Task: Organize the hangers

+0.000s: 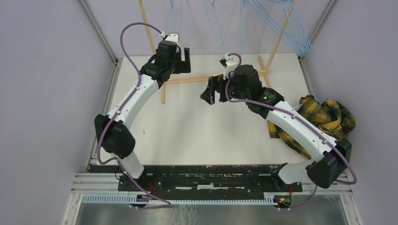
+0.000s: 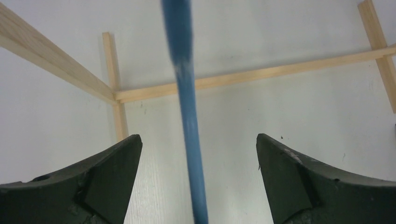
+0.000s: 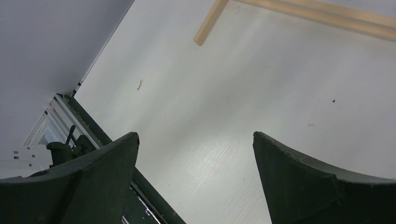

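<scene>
Evidently the light-blue hangers (image 1: 291,28) hang about the wooden rack (image 1: 213,78) at the far side, bunched thickest toward its right, so the sorting looks barely begun. One hanger wire (image 2: 187,116) runs, ungrasped, between the spread fingers of the left gripper (image 2: 197,136). The right gripper (image 3: 195,134) gapes empty above the table (image 1: 197,136).

The hangers (image 1: 305,47) are cut off at the top edge — one blue wire (image 2: 187,116) is blurred.

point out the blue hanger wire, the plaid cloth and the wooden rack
blue hanger wire (image 2: 187,93), left wrist view, middle of the blurred strand
plaid cloth (image 1: 331,115), top external view, its bunched middle
wooden rack (image 2: 261,73), left wrist view, the long base bar
</scene>
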Tool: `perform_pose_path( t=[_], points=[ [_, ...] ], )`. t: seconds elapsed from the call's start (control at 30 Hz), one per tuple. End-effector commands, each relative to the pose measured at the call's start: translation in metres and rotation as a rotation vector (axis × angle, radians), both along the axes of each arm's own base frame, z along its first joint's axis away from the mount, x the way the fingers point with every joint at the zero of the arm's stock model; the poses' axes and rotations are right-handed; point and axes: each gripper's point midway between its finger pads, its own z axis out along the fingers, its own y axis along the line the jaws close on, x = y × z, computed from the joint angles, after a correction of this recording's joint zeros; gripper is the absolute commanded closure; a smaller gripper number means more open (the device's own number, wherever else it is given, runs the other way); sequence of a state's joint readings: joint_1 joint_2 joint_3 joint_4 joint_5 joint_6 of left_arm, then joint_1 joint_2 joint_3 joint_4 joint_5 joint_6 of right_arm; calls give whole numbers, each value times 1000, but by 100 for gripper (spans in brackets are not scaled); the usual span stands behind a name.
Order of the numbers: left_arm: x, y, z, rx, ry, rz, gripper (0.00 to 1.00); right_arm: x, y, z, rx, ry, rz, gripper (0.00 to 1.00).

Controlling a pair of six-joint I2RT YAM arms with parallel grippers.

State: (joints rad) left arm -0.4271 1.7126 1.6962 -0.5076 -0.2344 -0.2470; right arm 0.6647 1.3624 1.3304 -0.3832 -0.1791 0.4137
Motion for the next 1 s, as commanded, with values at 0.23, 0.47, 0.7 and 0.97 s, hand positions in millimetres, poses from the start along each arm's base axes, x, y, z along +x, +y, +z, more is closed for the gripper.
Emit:
perform_pose_path(
  t=[0.23, 0.47, 0.7, 0.97],
  points=[
    [-45, 13, 65, -40, -185, -82, 1, 1, -18, 11, -37, -68, -46, 0],
    [-98, 31, 36, -63, -172, -101, 1, -2, -38, -17, -130, -49, -94, 0],
    [-140, 39, -17, -133, -152, -117, 1, 0, -70, -57, -282, -34, -191, 0],
    [-152, 41, -63, -167, -127, -106, 1, -10, -87, -89, -380, 7, -194, 0]
  ],
)
